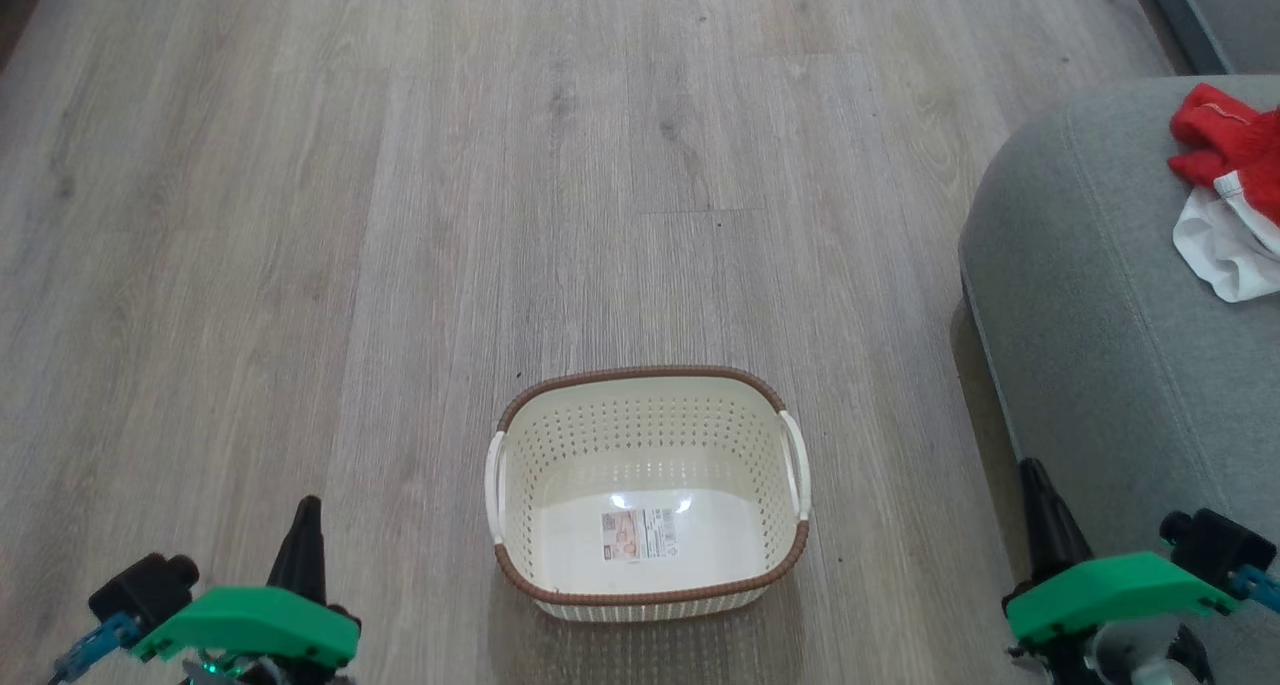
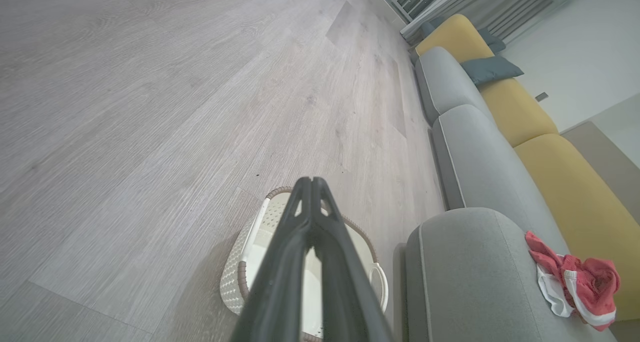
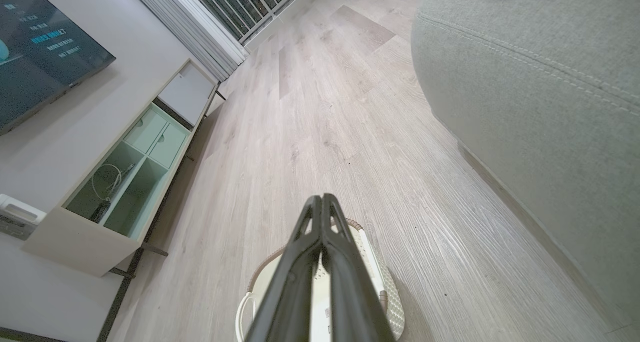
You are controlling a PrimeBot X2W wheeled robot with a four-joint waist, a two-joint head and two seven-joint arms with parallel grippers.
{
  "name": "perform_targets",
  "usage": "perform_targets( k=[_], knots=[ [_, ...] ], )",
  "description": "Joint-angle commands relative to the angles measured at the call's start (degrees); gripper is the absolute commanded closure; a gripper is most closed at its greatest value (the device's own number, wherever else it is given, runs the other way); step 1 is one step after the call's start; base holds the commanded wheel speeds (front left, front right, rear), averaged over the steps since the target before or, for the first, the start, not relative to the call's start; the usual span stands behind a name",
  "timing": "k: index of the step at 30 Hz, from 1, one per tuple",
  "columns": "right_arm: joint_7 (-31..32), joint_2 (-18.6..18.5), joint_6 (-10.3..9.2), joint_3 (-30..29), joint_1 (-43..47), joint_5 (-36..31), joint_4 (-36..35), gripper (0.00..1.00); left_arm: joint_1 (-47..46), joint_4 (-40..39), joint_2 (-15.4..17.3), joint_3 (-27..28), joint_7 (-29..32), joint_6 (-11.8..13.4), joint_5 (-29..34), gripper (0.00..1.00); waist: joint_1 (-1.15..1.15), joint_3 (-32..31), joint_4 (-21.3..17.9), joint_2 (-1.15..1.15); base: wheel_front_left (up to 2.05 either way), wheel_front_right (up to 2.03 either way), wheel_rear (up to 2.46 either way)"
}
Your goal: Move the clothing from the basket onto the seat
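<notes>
A pale wood floor (image 1: 400,215) spreads ahead, with a grey-green sofa seat (image 1: 1090,295) at its right. An oval cream basket (image 1: 640,435) stands on the floor. Red and white clothing (image 1: 1225,155) lies bunched on the seat. The left hand (image 2: 311,182) and right hand (image 3: 321,198) have their fingers pressed together.

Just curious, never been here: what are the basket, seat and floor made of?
The basket: likely moulded plastic, glossy cream, perforated, brown woven-look rim. The seat: matte grey upholstery fabric, stitched seams. The floor: pale wood-grain planks, whether wood or laminate is unclear.
</notes>
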Motion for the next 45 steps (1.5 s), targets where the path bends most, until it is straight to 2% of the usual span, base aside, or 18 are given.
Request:
perform_targets(
  k=[1, 45],
  knots=[
    [0.5, -0.2, -0.01, 0.1, -3.0, 2.1, -2.2, 1.0, -3.0, -2.3, 0.5, 1.0, 0.3, -0.4, -1.9, 1.0, 0.0, 0.0, 0.0, 0.0, 0.0, 0.0, 0.0],
    [8.0, -0.2, -0.02, -1.9, -5.2, 31.8, -4.2, 1.0, -4.3, -5.8, 0.7, 2.1, 7.6, -1.4, -29.5, 1.0, 0.0, 0.0, 0.1, 0.0, 0.0, 0.0, 0.0]
  ],
)
